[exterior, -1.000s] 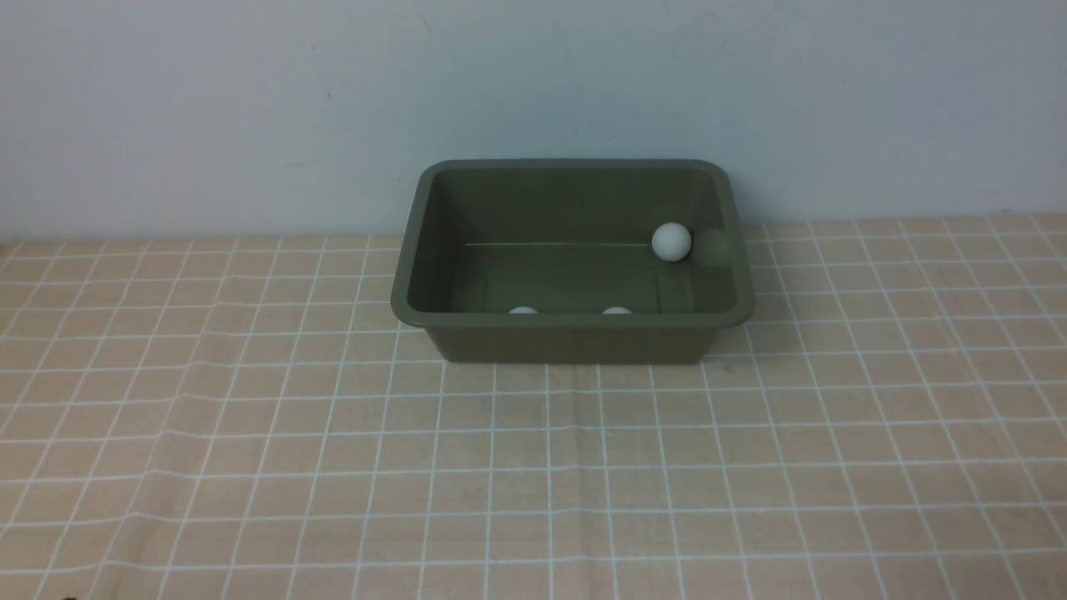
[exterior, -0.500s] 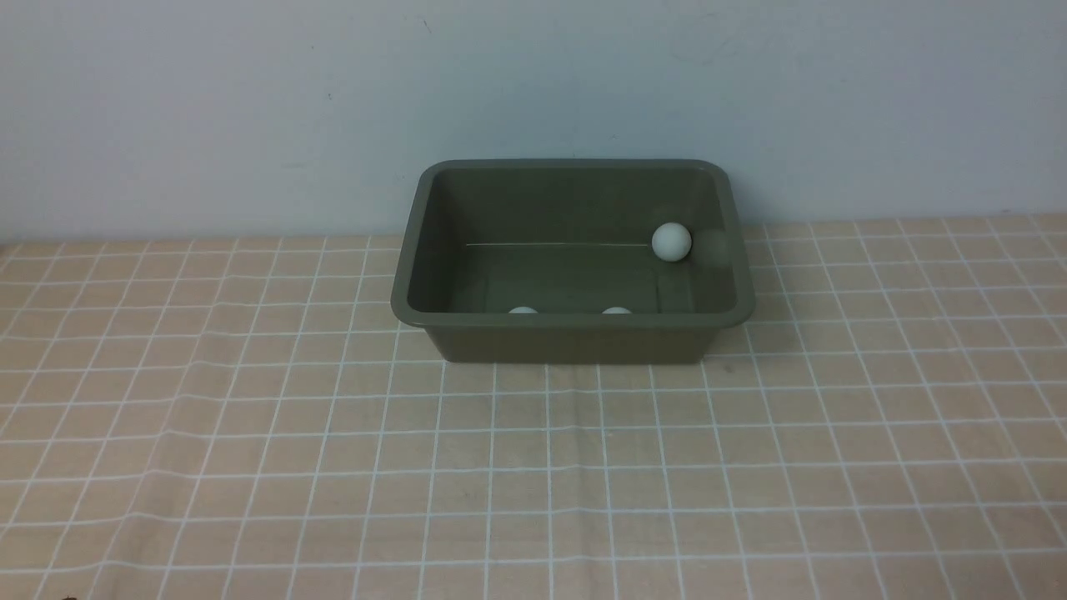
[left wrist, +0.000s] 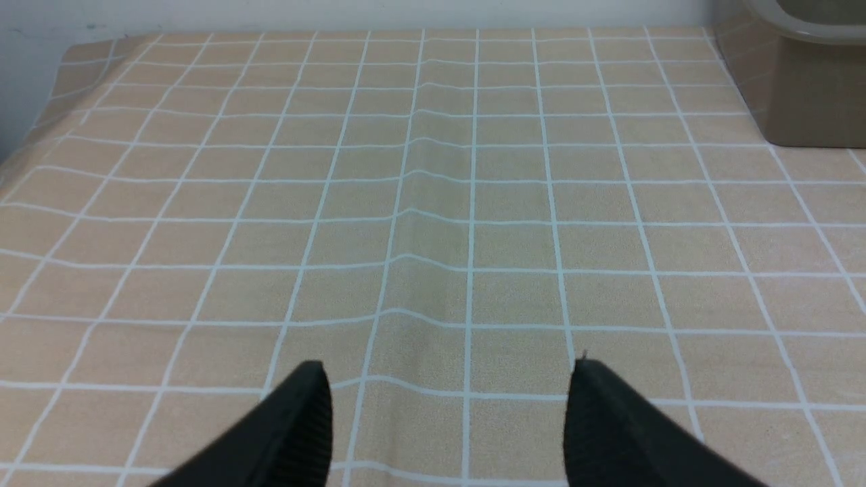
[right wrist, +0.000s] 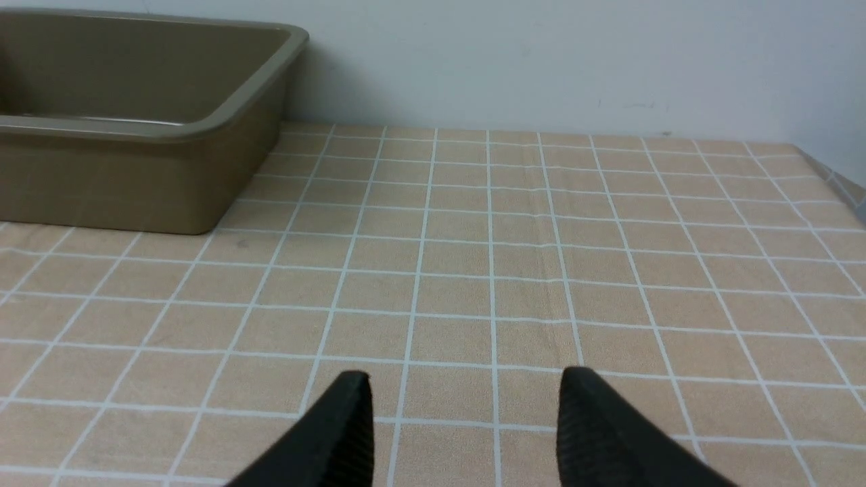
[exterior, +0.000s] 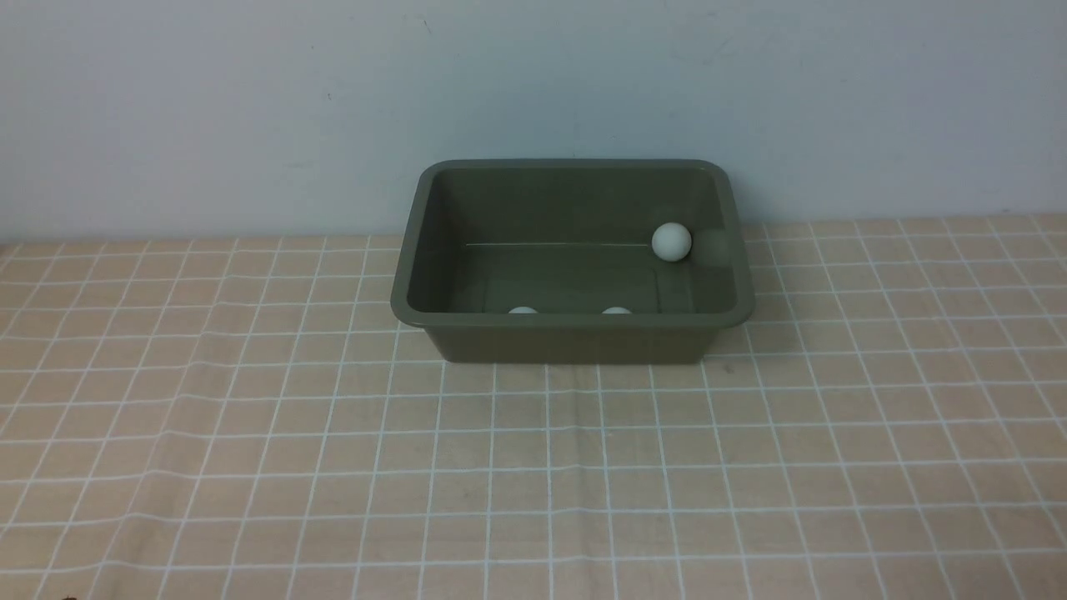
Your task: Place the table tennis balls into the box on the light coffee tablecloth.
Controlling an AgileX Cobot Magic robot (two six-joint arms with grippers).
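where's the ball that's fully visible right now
In the front view the ball sits inside the box, at its far right corner by the right wall, apart from the two balls peeking over the near rim.

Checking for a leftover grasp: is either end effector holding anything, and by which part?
Nothing is held. The left end effector and right end effector both stand open and empty over the tablecloth.

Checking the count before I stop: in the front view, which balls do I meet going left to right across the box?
Left near ball → middle near ball → far right ball, all inside the box.
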